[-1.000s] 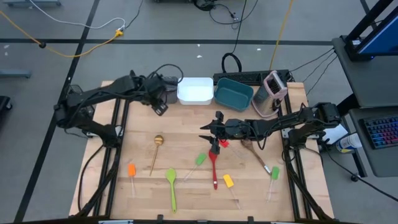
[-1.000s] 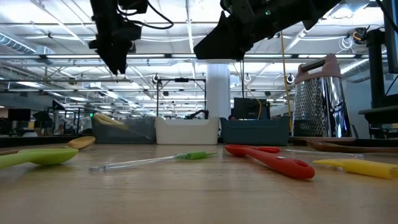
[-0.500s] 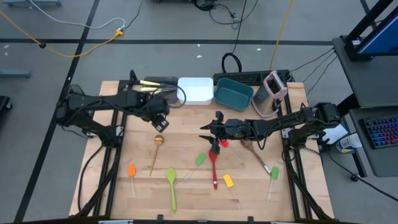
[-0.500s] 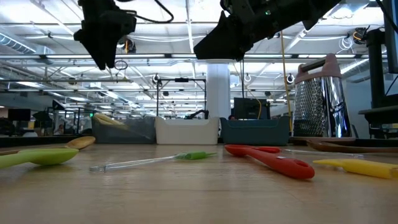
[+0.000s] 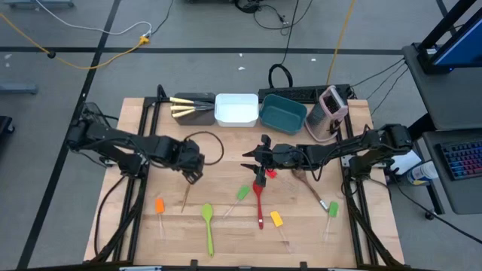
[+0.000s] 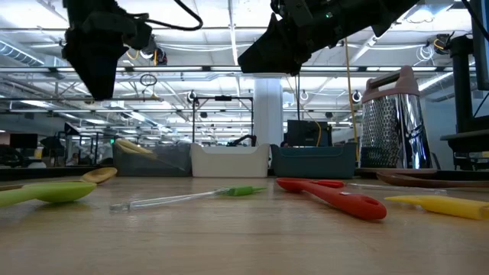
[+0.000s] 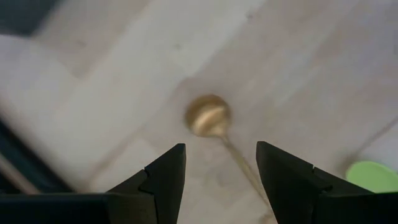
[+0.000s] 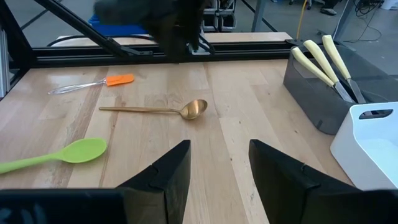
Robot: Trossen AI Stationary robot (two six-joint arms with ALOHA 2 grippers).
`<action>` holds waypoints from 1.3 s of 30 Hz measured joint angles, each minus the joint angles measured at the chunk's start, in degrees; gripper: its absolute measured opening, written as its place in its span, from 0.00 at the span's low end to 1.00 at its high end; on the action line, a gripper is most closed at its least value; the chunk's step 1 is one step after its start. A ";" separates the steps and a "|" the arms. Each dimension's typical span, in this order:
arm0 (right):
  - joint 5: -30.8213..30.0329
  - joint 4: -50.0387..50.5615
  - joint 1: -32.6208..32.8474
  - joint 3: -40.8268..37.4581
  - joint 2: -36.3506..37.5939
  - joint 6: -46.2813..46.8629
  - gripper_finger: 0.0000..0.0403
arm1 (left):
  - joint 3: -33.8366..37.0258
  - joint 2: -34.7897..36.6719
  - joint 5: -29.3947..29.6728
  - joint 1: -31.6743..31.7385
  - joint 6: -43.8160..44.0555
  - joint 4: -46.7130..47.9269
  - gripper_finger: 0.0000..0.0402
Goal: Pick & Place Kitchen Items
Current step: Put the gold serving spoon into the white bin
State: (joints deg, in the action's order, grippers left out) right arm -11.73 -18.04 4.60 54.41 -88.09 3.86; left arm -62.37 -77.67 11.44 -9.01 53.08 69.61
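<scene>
1. Since a second ago the left pincer (image 5: 193,167) has swung away from the brown tub (image 5: 192,108) at the back of the desk (image 5: 226,162) to the middle-left; it now hangs over the bowl of the gold spoon (image 5: 187,194). The right pincer (image 5: 260,160) has not shifted.
2. At the far left front lies the orange-headed spatula (image 5: 160,208), well apart from both arms.
3. The left pincer's fingers (image 7: 163,175) stand wide apart and empty, the gold spoon's bowl showing between them in the left wrist view, untouched.
4. The brown tub holds three cream-handled knives (image 5: 183,108), handles sticking out to the left.
5. The green spoon (image 5: 207,226) lies near the front edge, just right of the gold spoon's handle.
6. Next comes the green-headed spatula (image 5: 240,195), then the red spoon (image 5: 259,202) and the yellow-headed spatula (image 5: 277,220).
7. The right pincer hangs mid-desk above the red spoon's upper end, fingers (image 8: 168,175) parted, nothing between them.
8. The white tub (image 5: 236,109) and teal tub (image 5: 283,113) sit at the back.
9. A wooden spoon (image 5: 308,183) and another green-headed spatula (image 5: 332,211) lie farthest right.
</scene>
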 joint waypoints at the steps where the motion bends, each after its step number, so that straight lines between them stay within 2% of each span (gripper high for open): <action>1: 0.00 0.10 0.02 0.01 0.00 0.00 0.39 | 1.07 0.00 -0.61 -0.86 0.76 -1.36 0.50; 6: 0.00 0.37 0.02 0.02 0.00 0.02 0.39 | 5.75 0.00 -1.46 -4.30 6.47 -6.67 0.50; 17: 0.00 0.39 0.00 0.02 0.00 0.02 0.39 | 13.91 0.00 -1.07 -9.36 21.66 -8.34 0.50; 26: -0.04 0.39 0.02 0.02 0.00 0.00 0.39 | 18.47 0.00 -1.42 -12.15 22.37 -17.33 0.50; 39: -0.15 0.39 0.02 0.02 0.00 0.00 0.39 | 19.10 0.00 -0.28 -13.67 24.02 -21.41 0.50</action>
State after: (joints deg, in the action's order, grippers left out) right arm -11.87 -17.65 4.62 54.43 -88.09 3.86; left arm -43.27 -77.67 11.16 -22.68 77.10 48.20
